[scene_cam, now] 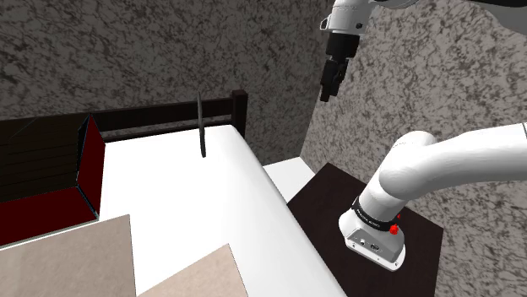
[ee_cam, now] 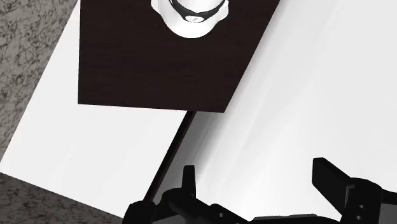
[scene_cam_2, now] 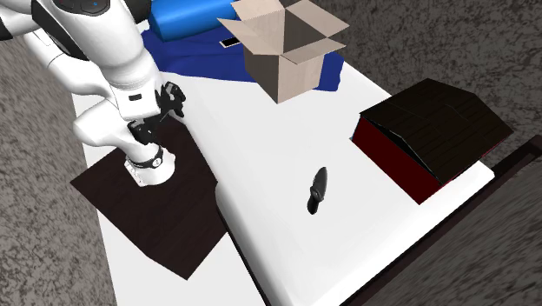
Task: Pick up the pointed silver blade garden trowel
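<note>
The trowel (scene_cam: 202,126) looks dark all over and stands upright on the white bed-like surface (scene_cam: 177,202), near its far edge in the shoulder view. In the second exterior view the trowel (scene_cam_2: 318,189) rests between the arm's stand and a dark box. My black gripper (scene_cam: 326,93) hangs high in the air, well to the right of the trowel and off the white surface. It (scene_cam_2: 172,98) sits above the stand's dark top. In the wrist view the gripper (ee_cam: 257,184) is open, its fingers (ee_cam: 188,176) wide apart with nothing between them.
A dark box with red sides (scene_cam_2: 430,135) lies beyond the trowel. An open cardboard box (scene_cam_2: 282,48) and blue items (scene_cam_2: 187,35) sit on the white surface. The dark stand top (scene_cam: 338,198) holds the arm's base. A dark bed frame (scene_cam: 169,112) borders the far edge.
</note>
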You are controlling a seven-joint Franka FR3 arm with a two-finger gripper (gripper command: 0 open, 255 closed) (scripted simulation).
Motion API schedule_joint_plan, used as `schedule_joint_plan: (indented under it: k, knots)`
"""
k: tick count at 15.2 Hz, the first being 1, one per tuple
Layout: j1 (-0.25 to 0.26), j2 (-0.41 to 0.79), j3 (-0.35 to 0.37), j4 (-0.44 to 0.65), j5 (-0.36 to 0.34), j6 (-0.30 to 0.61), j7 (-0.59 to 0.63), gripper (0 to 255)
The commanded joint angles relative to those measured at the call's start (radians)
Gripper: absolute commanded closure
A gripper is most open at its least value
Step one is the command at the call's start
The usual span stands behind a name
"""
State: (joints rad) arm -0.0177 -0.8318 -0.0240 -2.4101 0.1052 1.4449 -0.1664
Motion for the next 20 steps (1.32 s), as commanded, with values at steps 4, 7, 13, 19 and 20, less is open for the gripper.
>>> schedule_joint_plan:
  k: [4,7,13,19,20]
  knots:
    - [0.025,0.055,-0.017,-0.038,-0.003,0.131,-0.079,0]
    - [0.051,0.123,-0.032,-0.060,0.002,0.261,-0.158,0]
    - [0.111,0.292,-0.061,-0.062,0.031,0.507,-0.320,0]
    - [0.182,0.486,-0.087,-0.006,0.096,0.716,-0.495,0]
    - [0.194,0.519,-0.090,0.008,0.110,0.746,-0.526,0]
